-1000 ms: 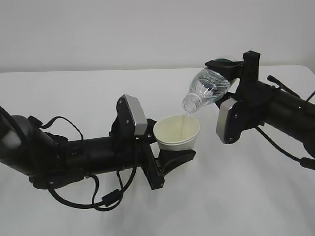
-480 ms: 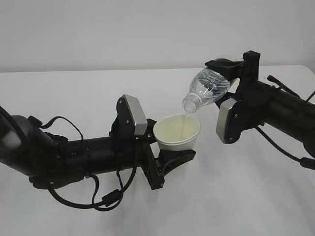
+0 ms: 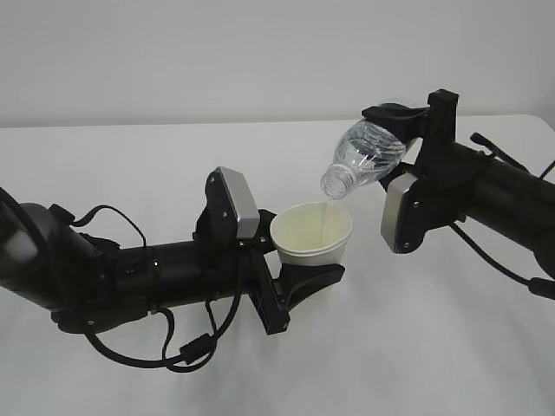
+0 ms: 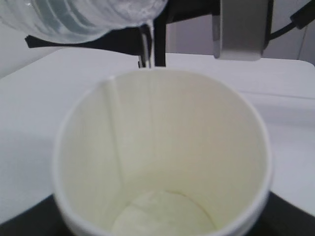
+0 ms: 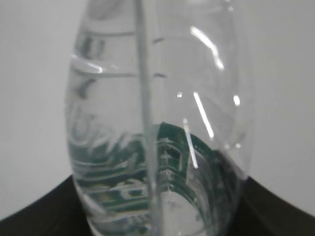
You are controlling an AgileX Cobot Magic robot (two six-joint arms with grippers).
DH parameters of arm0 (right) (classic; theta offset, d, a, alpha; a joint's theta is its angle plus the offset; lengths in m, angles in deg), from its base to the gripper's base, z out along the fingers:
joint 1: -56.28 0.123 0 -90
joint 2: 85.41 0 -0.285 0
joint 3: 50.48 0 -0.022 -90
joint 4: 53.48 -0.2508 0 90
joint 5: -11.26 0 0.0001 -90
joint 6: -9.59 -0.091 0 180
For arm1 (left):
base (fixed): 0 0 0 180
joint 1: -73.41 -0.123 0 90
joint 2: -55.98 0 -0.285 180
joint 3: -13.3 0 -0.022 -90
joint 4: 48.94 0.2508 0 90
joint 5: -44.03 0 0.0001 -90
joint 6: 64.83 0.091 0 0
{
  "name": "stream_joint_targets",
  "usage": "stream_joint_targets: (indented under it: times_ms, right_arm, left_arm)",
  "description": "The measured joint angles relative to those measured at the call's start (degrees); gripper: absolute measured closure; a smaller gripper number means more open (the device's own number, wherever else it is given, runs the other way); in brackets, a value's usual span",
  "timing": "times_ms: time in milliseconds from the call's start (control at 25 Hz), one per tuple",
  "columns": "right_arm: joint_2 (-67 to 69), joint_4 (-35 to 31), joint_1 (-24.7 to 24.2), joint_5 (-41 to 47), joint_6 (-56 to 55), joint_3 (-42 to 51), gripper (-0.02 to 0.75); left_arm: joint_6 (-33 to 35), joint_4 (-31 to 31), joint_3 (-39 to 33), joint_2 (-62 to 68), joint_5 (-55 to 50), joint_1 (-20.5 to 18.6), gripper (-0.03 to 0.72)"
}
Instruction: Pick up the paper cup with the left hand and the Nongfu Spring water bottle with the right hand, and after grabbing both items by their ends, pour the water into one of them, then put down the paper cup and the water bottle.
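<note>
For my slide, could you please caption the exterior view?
Right arm tips the water bottle, pouring water into the paper cup held by the left arm.

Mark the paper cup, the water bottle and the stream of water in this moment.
paper cup (image 3: pixel 305 232): exterior view, on its pale inner wall.
water bottle (image 3: pixel 364 158): exterior view, on the clear ribbed body, tilted neck-down.
water (image 4: pixel 146 46): left wrist view, on the thin stream falling toward the cup's far rim.

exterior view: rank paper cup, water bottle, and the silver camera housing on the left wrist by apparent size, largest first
1. paper cup
2. water bottle, partly hidden in the right gripper, so close to the cup and unsure
3. silver camera housing, smallest, though not by much
</note>
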Motion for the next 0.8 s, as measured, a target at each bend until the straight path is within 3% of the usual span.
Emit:
stream_joint_targets:
  times_ms: [800]
  right_arm:
    - [0.00, 0.00, 0.00, 0.00, 1.10, 0.00, 0.274]
  left_arm:
    - [0.00, 0.11, 0.00, 0.00, -0.02, 0.00, 0.225]
